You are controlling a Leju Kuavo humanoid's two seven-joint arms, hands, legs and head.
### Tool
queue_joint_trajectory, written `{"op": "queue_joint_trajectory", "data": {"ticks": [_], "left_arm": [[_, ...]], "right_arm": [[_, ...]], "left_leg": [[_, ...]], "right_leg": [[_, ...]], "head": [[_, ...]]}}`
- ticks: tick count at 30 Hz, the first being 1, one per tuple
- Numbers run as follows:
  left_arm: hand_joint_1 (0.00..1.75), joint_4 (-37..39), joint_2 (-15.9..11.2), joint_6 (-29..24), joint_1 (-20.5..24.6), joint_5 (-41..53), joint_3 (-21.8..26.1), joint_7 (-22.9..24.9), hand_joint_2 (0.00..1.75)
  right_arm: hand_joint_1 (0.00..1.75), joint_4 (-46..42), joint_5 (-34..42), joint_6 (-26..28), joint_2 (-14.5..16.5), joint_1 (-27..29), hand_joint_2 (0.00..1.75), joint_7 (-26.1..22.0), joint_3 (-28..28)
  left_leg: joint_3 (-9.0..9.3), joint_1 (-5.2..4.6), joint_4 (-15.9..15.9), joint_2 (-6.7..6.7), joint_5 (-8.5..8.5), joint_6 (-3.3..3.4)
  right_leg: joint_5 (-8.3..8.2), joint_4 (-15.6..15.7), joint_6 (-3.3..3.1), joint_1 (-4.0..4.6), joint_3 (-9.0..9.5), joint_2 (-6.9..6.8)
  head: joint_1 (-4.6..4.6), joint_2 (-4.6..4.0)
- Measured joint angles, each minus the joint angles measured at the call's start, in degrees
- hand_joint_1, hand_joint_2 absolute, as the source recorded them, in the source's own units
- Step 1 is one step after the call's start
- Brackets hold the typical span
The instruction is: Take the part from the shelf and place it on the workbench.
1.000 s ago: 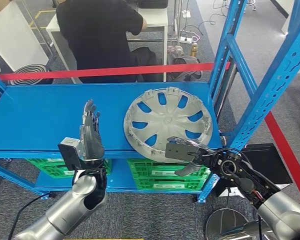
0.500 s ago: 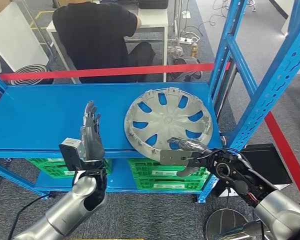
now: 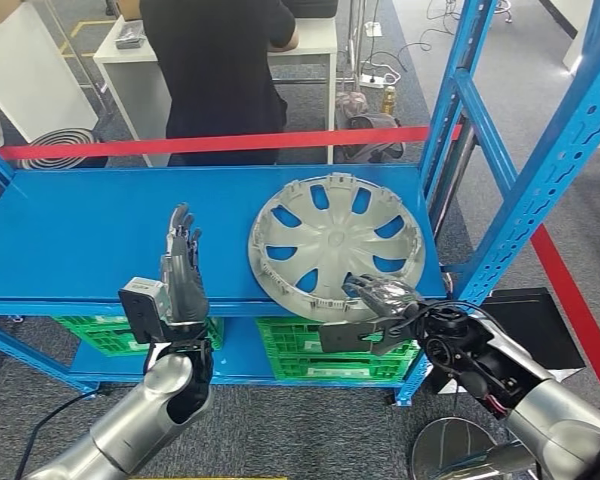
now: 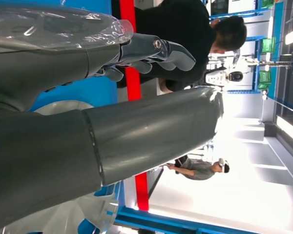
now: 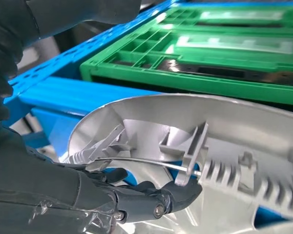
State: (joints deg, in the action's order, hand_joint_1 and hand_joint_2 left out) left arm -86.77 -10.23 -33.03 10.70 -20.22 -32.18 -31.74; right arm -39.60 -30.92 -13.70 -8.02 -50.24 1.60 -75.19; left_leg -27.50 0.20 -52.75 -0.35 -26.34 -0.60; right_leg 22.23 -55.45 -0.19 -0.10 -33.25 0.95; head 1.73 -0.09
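The part is a silver hubcap [image 3: 335,240] lying inner side up at the right end of the blue shelf [image 3: 78,235], its near rim overhanging the front edge. My right hand [image 3: 372,305] is at that near rim. Its fingers [image 5: 137,204] reach over the rim and touch the clips and wire ring inside, while the thumb [image 3: 346,335] stands apart below the rim. My left hand [image 3: 182,270] is held upright and open at the shelf's front edge, left of the hubcap and apart from it. The left wrist view catches the hubcap [image 4: 74,214] past the thumb [image 4: 137,136].
Blue uprights [image 3: 538,160] rise close on the right. Green crates [image 3: 335,350] sit on the lower shelf. A red tape [image 3: 206,143] runs behind the shelf, and a person in black [image 3: 214,60] stands at a white table beyond it.
My right hand has tilted, its fingers still over the hubcap's near rim. The left hand has stayed put. The person behind has shifted to the right.
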Motion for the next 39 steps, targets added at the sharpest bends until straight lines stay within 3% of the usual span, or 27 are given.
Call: {"op": "queue_joint_trajectory", "data": {"ticks": [6, 17, 21, 39], "left_arm": [[0.00, -0.07, 0.01, 0.00, -0.09, 0.00, -0.02, 0.00, 0.00], [0.00, -0.31, 0.00, 0.00, -0.16, 0.00, -0.09, 0.00, 0.00], [0.00, -0.42, -0.01, -0.02, -0.25, 0.02, -0.10, 0.00, 0.00], [0.00, -0.94, -0.04, 0.08, -0.85, 0.15, -0.10, 0.15, 0.00]], "right_arm": [[0.00, 0.00, -4.62, 0.98, -0.04, -0.04, 1.75, -0.77, -1.46], [0.04, 0.09, -5.97, 1.02, -0.08, -0.24, 1.75, -1.26, -3.08], [1.75, 0.14, -7.01, 0.98, -0.07, -0.28, 1.75, -1.96, -3.58], [1.75, 0.48, -8.05, 2.90, 0.02, -0.11, 1.75, -1.54, -3.34]], "left_leg": [[0.00, 0.00, 0.00, 0.00, 0.00, 0.00], [-0.01, 0.00, 0.00, 0.00, -0.01, 0.00], [-0.04, 0.00, 0.00, 0.00, -0.01, 0.00], [-0.08, 0.00, -0.02, -0.14, -0.02, 0.02]], "right_leg": [[-0.01, 0.04, 0.01, 0.00, -0.01, 0.00], [-0.01, 0.07, 0.02, 0.00, 0.01, 0.00], [-0.01, 0.07, 0.02, 0.00, 0.03, 0.00], [0.02, 0.07, 0.05, 0.00, 0.01, -0.12]], "head": [[-0.01, 0.00], [-0.01, 0.00], [0.00, 0.00], [0.01, 0.00]]}}
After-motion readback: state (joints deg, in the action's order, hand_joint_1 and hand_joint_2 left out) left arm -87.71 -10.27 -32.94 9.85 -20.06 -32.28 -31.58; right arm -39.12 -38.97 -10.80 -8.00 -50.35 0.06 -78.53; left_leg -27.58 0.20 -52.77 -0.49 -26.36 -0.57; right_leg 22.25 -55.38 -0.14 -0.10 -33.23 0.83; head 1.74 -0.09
